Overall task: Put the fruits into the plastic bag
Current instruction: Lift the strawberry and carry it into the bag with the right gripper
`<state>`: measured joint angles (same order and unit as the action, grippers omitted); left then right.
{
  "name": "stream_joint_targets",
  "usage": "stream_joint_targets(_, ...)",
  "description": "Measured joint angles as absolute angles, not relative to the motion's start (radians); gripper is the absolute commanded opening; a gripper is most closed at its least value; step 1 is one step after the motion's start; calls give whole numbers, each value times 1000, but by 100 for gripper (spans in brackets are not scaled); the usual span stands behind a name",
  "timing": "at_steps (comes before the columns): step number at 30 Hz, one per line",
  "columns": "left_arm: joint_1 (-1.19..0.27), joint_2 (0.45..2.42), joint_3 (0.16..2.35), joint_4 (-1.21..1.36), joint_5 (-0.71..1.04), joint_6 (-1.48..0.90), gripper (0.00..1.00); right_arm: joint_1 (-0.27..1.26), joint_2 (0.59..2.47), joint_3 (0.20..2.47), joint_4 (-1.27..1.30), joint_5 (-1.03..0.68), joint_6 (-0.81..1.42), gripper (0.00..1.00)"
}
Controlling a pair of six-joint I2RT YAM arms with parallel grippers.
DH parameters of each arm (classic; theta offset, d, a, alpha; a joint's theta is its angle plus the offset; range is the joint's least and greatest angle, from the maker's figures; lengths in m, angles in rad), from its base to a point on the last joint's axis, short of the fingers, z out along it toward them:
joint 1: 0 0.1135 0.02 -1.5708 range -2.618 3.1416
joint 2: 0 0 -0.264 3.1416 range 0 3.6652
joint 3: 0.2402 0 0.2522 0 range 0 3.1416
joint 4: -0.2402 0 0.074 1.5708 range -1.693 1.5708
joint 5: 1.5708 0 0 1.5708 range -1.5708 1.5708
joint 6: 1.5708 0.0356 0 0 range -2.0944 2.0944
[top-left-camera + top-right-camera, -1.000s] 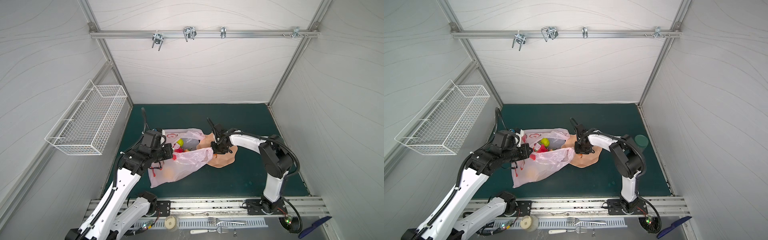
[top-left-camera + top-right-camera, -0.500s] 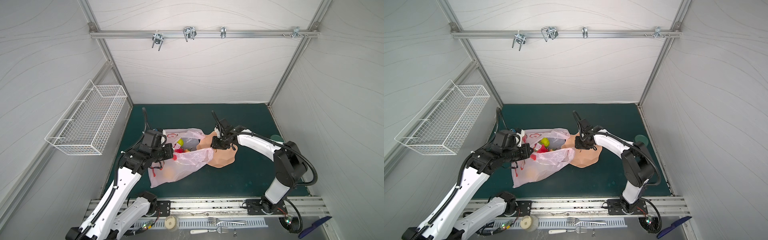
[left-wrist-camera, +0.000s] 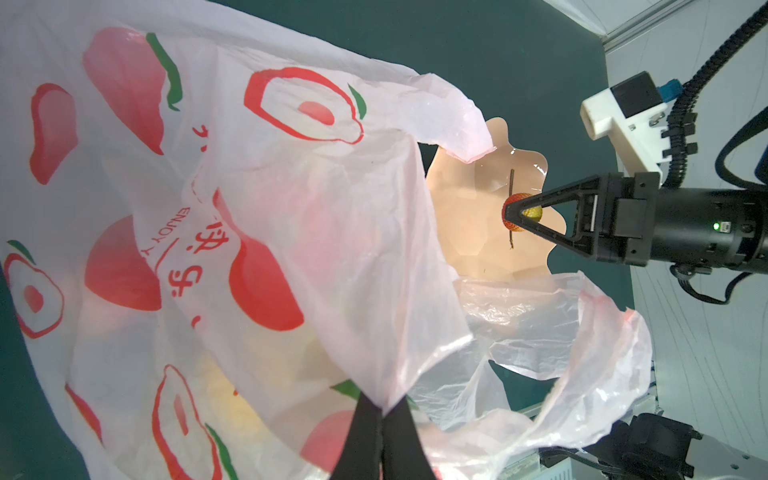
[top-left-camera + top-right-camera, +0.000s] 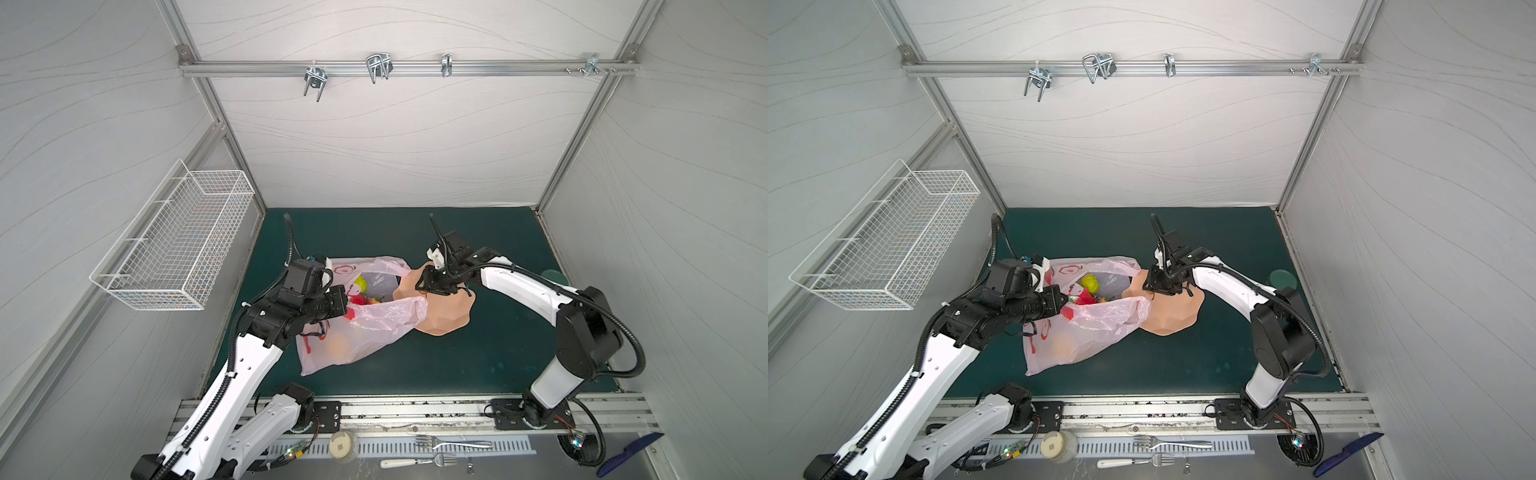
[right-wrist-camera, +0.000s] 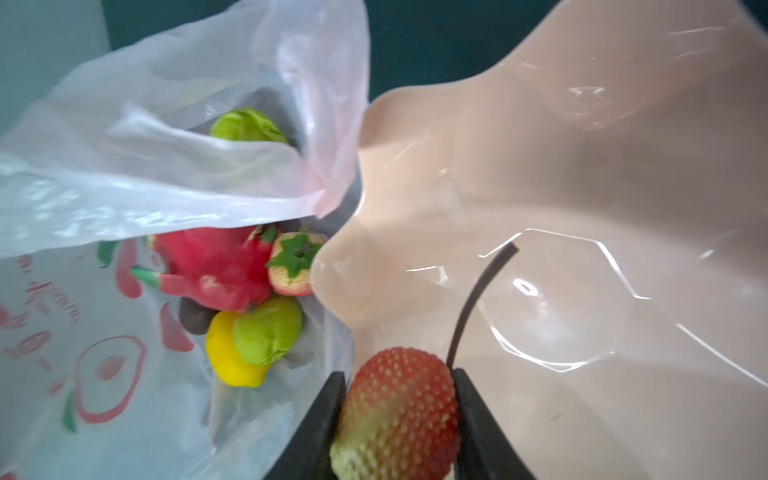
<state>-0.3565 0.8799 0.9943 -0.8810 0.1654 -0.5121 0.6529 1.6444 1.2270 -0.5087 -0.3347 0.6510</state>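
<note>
Mid-frame, the right pincer point(image 4: 430, 286) pinched a lychee point(image 5: 399, 415) over the bowl point(image 4: 446, 318); the left pincer point(image 3: 380, 410) clamped the plastic bag point(image 3: 291, 208).

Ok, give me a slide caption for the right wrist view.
Right gripper holds a lychee over the bowl, beside the fruit-filled bag.

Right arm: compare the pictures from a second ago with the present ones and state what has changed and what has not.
The right arm swung its elbow outward, towards the right of both top views, while the right gripper, shut on a lychee, barely shifted above the bowl. The left gripper stays shut on the edge of the plastic bag; bag and bowl lie as before.
</note>
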Motion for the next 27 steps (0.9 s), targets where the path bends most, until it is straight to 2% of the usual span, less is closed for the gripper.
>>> stream_joint_targets(9,-356,880,994,-881,165,-512,0,653,1613,1146,-337,-539,824,13)
stream_joint_targets(19,-356,888,994,-873,166,-512,0,677,1631,1146,-217,-632,936,13)
stream_joint_targets(27,-356,894,994,-873,166,-512,0,797,1750,1183,-109,-677,1074,13)
